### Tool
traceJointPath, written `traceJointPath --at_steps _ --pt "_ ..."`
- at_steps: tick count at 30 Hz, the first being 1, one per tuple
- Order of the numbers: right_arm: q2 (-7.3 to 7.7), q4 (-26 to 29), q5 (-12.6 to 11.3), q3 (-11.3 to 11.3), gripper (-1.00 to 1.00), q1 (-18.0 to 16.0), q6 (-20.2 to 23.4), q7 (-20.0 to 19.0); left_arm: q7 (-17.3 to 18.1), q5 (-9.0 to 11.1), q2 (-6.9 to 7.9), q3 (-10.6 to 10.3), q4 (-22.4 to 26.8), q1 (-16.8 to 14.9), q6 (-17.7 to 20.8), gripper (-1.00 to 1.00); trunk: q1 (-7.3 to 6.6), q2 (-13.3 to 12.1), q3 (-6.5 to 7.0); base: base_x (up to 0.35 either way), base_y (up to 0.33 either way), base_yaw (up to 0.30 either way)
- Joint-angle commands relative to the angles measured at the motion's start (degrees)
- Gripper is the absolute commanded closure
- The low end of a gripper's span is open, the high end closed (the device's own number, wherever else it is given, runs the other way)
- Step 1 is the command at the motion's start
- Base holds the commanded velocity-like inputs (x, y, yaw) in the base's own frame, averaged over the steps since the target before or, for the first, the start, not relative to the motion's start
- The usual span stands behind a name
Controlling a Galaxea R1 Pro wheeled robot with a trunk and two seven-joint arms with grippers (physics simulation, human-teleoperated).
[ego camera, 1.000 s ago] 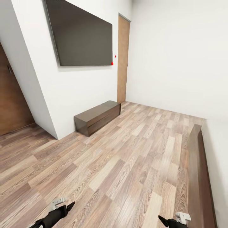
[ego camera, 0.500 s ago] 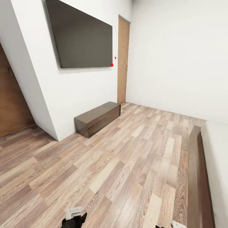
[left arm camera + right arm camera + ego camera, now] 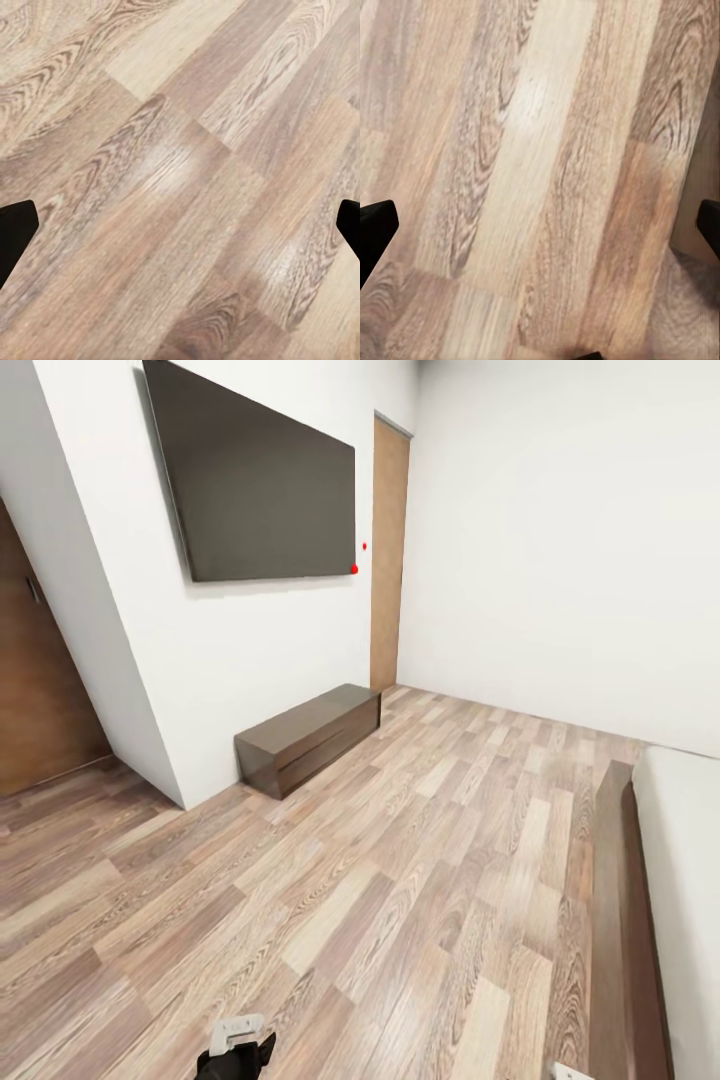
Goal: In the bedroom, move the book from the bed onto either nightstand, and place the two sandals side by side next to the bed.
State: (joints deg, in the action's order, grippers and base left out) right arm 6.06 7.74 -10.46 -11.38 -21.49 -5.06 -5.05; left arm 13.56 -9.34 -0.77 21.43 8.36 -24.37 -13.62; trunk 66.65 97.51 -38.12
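Note:
The bed runs along the right edge of the head view, with its dark brown wooden frame [image 3: 625,920] and pale mattress [image 3: 685,840]. The book, the sandals and the nightstand are out of view. My left gripper [image 3: 240,1052] pokes up at the bottom edge over bare floor. In the left wrist view my left gripper [image 3: 180,232] is open, its black fingertips [image 3: 15,232] far apart above the planks. My right gripper [image 3: 540,232] is open too, over floor, and holds nothing. A white corner of the right gripper [image 3: 566,1072] sits by the bed frame.
A long low dark-brown dresser [image 3: 308,737] stands against the white wall under a big black wall screen [image 3: 260,490]. A wooden door [image 3: 388,550] is in the far corner and another [image 3: 40,690] at the left. Wood-plank floor [image 3: 400,880] stretches between dresser and bed.
The camera has shifted, bringing more of the mattress into view. My left gripper slid inward along the bottom edge, and my right gripper sank almost out of the picture.

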Motion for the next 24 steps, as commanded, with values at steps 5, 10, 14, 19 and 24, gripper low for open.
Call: traceJointPath --at_steps 5,10,14,19,24 --pt "0.01 -0.09 -0.47 -0.13 -1.0 -0.04 -0.22 0.02 0.15 -0.59 -0.02 0.47 0.0 -0.05 -0.17 -1.0 -1.11 -2.0 0.85 0.0 0.0 0.0" --pt "0.01 -0.09 -0.45 -0.07 -1.0 -0.04 -0.22 0.09 0.15 -0.59 -0.02 0.52 -0.01 -0.05 -0.18 -1.0 -2.21 -4.0 1.75 0.0 0.0 0.0" --pt "0.01 -0.03 -0.44 -0.12 -1.0 -0.04 -0.26 0.12 0.15 -0.59 -0.02 0.54 0.01 -0.05 -0.18 -1.0 -3.09 -5.61 2.47 0.0 0.0 0.0" --pt "0.01 -0.01 -0.44 -0.13 -1.0 -0.04 -2.95 0.1 0.15 -0.59 -0.01 0.54 0.03 -0.04 -0.18 -1.0 -4.19 -7.61 3.36 0.0 0.0 0.0" --pt "0.01 -0.01 -0.5 -0.15 -1.0 -0.04 -5.7 0.07 0.15 -0.59 0.03 0.54 0.02 -0.02 -0.18 -1.0 -5.28 -9.62 4.26 0.0 0.0 0.0"
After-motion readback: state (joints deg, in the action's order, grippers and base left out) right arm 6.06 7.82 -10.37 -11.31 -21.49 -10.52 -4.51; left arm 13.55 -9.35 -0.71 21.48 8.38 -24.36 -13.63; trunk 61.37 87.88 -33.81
